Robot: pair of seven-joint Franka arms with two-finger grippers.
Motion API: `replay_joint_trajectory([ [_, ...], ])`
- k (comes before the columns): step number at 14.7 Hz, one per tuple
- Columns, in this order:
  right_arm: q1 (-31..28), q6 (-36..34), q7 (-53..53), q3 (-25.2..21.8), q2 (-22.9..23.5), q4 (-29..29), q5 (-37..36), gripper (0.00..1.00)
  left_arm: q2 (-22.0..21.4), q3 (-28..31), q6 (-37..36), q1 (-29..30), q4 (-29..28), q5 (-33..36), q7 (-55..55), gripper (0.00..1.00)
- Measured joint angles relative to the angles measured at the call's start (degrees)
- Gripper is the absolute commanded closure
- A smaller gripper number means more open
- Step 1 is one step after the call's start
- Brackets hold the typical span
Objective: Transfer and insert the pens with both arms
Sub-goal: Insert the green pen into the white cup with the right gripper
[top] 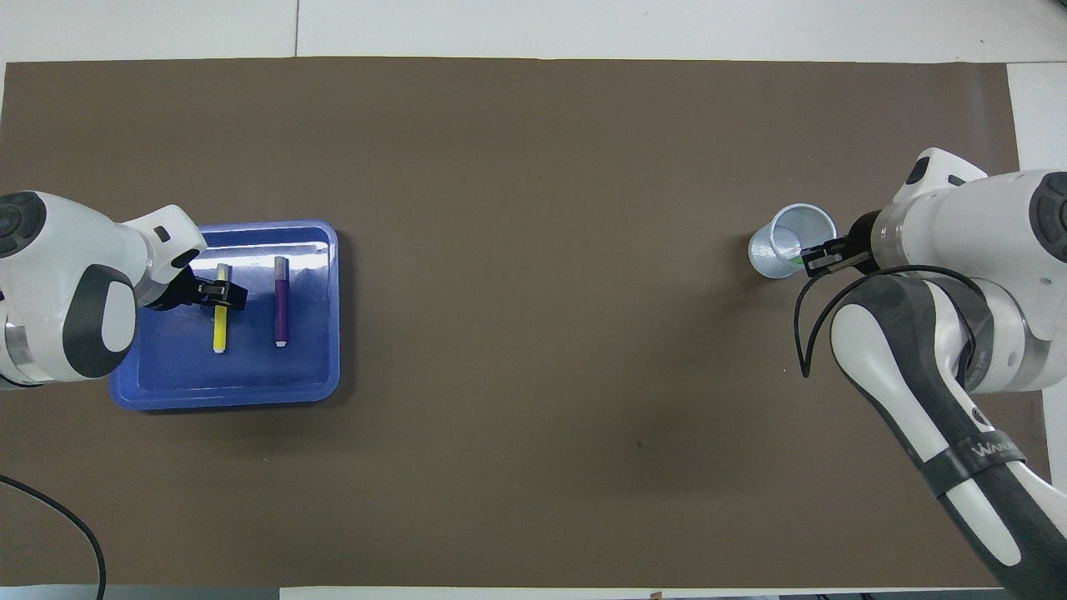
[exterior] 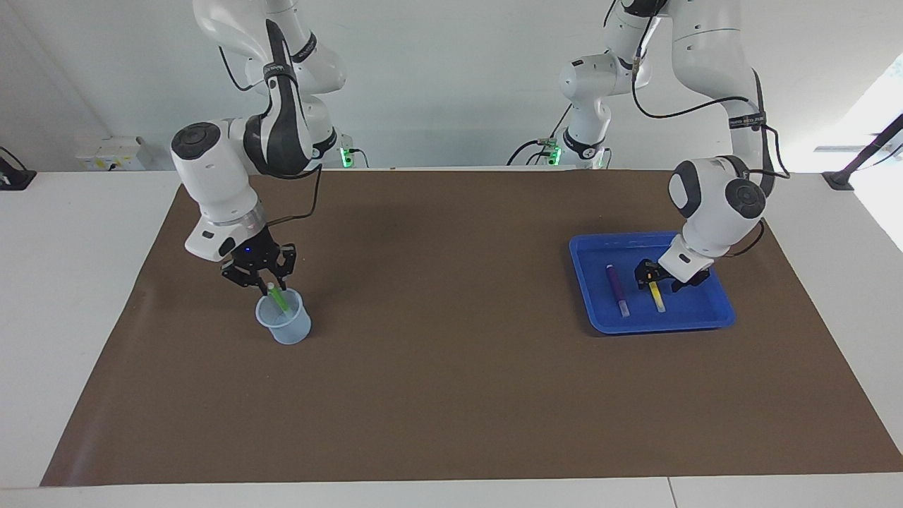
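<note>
Green pen (exterior: 280,299) stands tilted in the pale cup (exterior: 284,321), tip down inside, cap end poking above the rim. Right gripper (exterior: 262,278) sits directly over the cup, at that cap end; jaws look spread w/ the pen between them, though contact can't be ruled out. Judgement: insert step for green is at or just past release.

Cup = landmark, at the right arm's end of the brown mat (exterior: 451,395). Blue tray (exterior: 582,282) is well apart from the cup, at the left arm's end. Yellow pen (exterior: 657,297) and purple pen (exterior: 618,290) lie flat in the tray, side by side, not touching, purple on the cup side.

Left gripper (exterior: 652,279) is down in the tray at the yellow pen's upper part, jaws astride it; pinching or only straddling, can't tell. Judgement: pick of pen no. 2 in hand.

Next calls for: right clears straight up w/o dragging green out or tipping the cup; left needs a firm pinch, then a lift clear of the tray wall and a handover mid-mat.
</note>
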Motion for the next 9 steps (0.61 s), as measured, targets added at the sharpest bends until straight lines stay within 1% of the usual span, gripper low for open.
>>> replay_joint_trajectory([
  [1,0.0,0.0,0.0,0.0,0.0,0.0,0.0,0.04,0.1,0.0,0.0,0.0,-0.1,0.0,0.0,0.45],
  [2,0.0,0.0,0.0,0.0,-0.1,0.0,0.0,0.0,0.2,0.0,0.0,0.0,-0.1,0.0,0.0,0.46],
  [3,0.0,0.1,0.0,0.0,-0.1,0.1,0.0,0.0,0.3,0.0,0.0,0.0,-0.2,0.0,0.0,0.48],
  [4,0.0,0.1,0.0,0.0,-0.1,0.5,0.0,0.0,0.4,0.0,0.0,0.0,-0.2,0.0,0.0,0.52],
  [8,0.0,-0.7,0.8,-0.2,-0.4,4.5,0.0,0.0,0.4,0.0,0.0,0.0,-0.1,0.0,0.0,0.82],
  [9,0.0,-2.8,2.2,-0.5,-0.7,6.1,0.0,0.0,0.4,0.0,0.0,0.0,-0.1,0.0,0.0,0.93],
])
